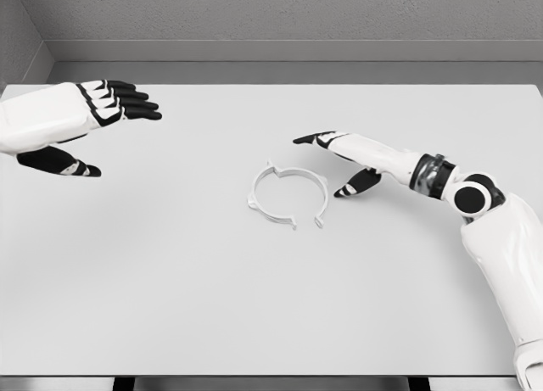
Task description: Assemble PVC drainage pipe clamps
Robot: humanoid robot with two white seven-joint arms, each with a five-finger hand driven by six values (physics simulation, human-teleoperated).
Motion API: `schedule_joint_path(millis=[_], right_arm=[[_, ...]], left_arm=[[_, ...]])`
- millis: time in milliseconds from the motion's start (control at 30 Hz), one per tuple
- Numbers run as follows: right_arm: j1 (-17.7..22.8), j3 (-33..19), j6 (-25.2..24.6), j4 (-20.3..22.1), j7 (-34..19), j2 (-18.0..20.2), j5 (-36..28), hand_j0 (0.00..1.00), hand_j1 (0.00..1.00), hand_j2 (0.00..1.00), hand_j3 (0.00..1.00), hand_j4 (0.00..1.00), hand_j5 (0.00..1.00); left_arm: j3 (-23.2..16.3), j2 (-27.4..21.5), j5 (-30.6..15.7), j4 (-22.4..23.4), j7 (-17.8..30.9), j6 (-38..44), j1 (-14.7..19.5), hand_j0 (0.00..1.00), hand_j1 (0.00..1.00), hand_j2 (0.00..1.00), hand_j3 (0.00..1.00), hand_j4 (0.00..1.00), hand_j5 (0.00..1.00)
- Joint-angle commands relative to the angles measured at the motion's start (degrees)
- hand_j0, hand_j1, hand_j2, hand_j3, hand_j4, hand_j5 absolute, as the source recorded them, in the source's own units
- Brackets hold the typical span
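A white ring-shaped pipe clamp [288, 196] lies flat on the white table [170, 289] near its middle, with a gap in the ring toward the front. My right hand [339, 158] hovers just to the clamp's right, fingers spread and holding nothing, its thumb pointing down toward the table beside the ring. My left hand [102, 124] floats over the far left of the table, fingers stretched out flat, well apart from the clamp.
The table's far edge stands a little way from a grey wall [280, 18]. The right forearm [501, 238] comes in from the lower right over the table's right side.
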State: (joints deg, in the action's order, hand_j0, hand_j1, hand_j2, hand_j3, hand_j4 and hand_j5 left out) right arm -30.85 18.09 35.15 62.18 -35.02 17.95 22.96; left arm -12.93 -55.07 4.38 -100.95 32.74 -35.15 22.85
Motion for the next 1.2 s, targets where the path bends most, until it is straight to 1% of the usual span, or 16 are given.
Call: schedule_joint_path(millis=[0,33,100,133,167,233,367,433,467,500,533,833,1167], right_arm=[[0.0,0.5,-0.2,0.4,0.0,-0.1,-0.5,1.00,1.00,1.00,1.00,1.00,1.00],[0.0,0.9,-0.2,0.5,0.0,-0.2,-0.5,1.00,1.00,1.00,1.00,1.00,1.00],[0.0,1.1,-0.2,0.7,0.0,-0.4,-0.5,1.00,1.00,1.00,1.00,1.00,1.00],[0.0,1.1,-0.2,0.7,0.0,-0.4,-0.5,1.00,1.00,1.00,1.00,1.00,1.00],[-0.1,1.1,-0.2,0.7,0.0,-0.4,-0.5,1.00,1.00,1.00,1.00,1.00,1.00],[-0.1,1.2,-0.2,1.1,0.0,-0.4,-0.5,1.00,1.00,1.00,1.00,1.00,1.00],[-0.2,1.6,-0.2,1.5,0.0,-0.5,-0.5,1.00,1.00,1.00,1.00,1.00,1.00],[-0.2,1.6,-0.2,1.5,0.0,-0.5,-0.5,1.00,1.00,1.00,1.00,1.00,1.00],[-0.3,1.7,-0.2,1.5,0.0,-0.5,-0.5,1.00,1.00,1.00,1.00,1.00,1.00],[-0.3,1.7,-0.2,1.5,0.0,-0.5,-0.5,1.00,1.00,1.00,1.00,1.00,1.00],[-0.3,2.0,-0.2,1.5,0.0,-0.6,-0.5,1.00,1.00,1.00,1.00,1.00,1.00],[-0.4,2.7,-0.2,1.6,0.0,-1.9,-0.5,1.00,1.00,1.00,1.00,1.00,1.00],[-0.4,2.8,-0.2,2.1,0.0,-2.1,-0.5,1.00,1.00,1.00,1.00,1.00,1.00]], left_arm=[[-0.2,0.6,-0.2,0.0,0.2,0.2,0.0,1.00,1.00,1.00,1.00,1.00,1.00],[-0.2,0.8,-0.1,0.0,0.2,0.2,0.0,1.00,1.00,1.00,1.00,1.00,1.00],[-0.2,3.6,2.6,0.1,0.2,0.2,-0.3,1.00,1.00,1.00,1.00,1.00,1.00],[0.3,4.2,2.1,0.0,0.0,0.2,0.2,1.00,1.00,1.00,1.00,1.00,1.00],[0.2,3.7,2.2,0.1,0.1,0.2,-0.4,1.00,1.00,1.00,1.00,1.00,1.00],[0.1,3.6,2.0,-0.1,0.0,0.2,0.2,1.00,1.00,1.00,1.00,1.00,1.00],[0.1,4.2,2.0,0.0,0.1,0.2,0.2,1.00,1.00,1.00,1.00,1.00,1.00],[-0.2,4.4,2.3,0.1,0.1,0.2,-0.6,1.00,1.00,1.00,1.00,1.00,1.00],[-0.2,5.5,2.6,0.2,0.2,0.2,-1.2,1.00,1.00,1.00,1.00,1.00,1.00],[-0.2,5.8,2.7,0.3,0.2,0.2,-2.5,1.00,1.00,1.00,1.00,1.00,1.00],[-0.2,6.1,4.1,0.3,0.2,0.2,-3.9,1.00,1.00,1.00,1.00,1.00,1.00],[-0.1,6.8,4.3,0.8,0.2,0.2,-3.3,1.00,1.00,1.00,1.00,1.00,1.00],[0.1,6.9,4.3,0.8,0.2,0.2,-3.2,1.00,1.00,1.00,1.00,1.00,1.00]])
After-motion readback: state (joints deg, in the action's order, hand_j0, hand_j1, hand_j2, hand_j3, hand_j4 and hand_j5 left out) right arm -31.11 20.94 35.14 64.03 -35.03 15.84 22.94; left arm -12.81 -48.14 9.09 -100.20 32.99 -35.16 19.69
